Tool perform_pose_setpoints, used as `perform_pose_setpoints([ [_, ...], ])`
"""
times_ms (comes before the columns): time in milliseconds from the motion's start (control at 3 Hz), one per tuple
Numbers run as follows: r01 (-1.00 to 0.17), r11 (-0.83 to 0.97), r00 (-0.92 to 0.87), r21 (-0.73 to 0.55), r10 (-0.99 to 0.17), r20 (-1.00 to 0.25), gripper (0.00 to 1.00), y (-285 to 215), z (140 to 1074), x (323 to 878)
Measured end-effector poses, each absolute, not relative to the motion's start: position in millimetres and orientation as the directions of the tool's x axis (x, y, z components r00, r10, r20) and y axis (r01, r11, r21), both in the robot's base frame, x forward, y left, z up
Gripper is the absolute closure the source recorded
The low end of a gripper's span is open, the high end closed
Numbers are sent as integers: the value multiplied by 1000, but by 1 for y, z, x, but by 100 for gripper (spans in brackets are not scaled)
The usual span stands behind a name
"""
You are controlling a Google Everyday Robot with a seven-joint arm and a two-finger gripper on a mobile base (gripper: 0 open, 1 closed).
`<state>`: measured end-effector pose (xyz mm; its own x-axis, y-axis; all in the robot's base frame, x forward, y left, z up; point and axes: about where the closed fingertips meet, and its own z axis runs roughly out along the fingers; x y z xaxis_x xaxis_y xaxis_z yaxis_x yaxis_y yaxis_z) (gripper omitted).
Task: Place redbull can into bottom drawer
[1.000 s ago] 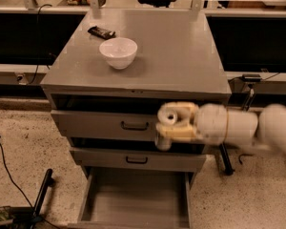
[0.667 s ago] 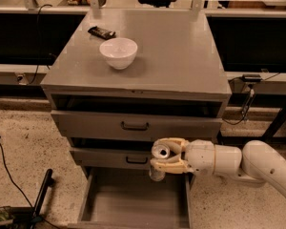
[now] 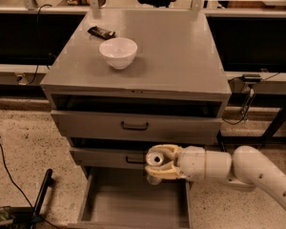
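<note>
My gripper (image 3: 157, 163) reaches in from the right and is shut on the redbull can (image 3: 155, 160), seen end-on with its round silver top facing the camera. It holds the can in front of the middle drawer, just above the rear part of the bottom drawer (image 3: 133, 206). The bottom drawer is pulled out and shows a plain grey box interior with nothing in it.
A white bowl (image 3: 118, 52) and a dark snack bar (image 3: 101, 32) lie on the grey cabinet top (image 3: 181, 51). The two upper drawers (image 3: 133, 126) have black handles and stand slightly ajar. A black cable and stand lie on the floor at left (image 3: 40, 197).
My gripper has moved down and left with the can, from beside the top drawer to just above the open bottom drawer.
</note>
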<state>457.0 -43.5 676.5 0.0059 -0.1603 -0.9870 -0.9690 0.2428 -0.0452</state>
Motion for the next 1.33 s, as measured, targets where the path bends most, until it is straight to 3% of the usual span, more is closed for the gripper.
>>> perform_pose_setpoints([
  [667, -968, 155, 166, -198, -196, -966, 100, -16, 551, 445],
  [1333, -967, 158, 165, -200, -208, -964, 100, -12, 526, 443],
])
